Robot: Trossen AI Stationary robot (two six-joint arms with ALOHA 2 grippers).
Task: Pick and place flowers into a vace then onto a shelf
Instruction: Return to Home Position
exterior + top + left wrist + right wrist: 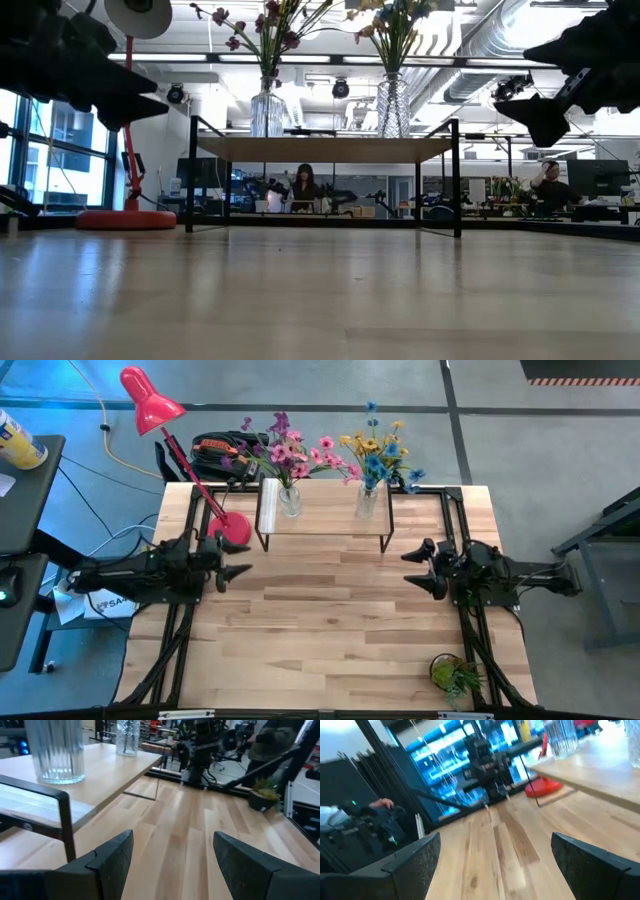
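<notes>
Glass vases (290, 500) holding the flowers (285, 445) stand on the shelf (325, 520), so the left gripper (236, 572) and right gripper (420, 570), jaws wide apart and empty, should draw back level, clear of its legs.

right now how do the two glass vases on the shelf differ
The ribbed clear glass vase holds pink and purple flowers; the patterned clear glass vase holds blue and yellow flowers. The ribbed one stands toward the left end of the low light-wood shelf with black legs, the patterned one toward the right. Both stand upright.
</notes>
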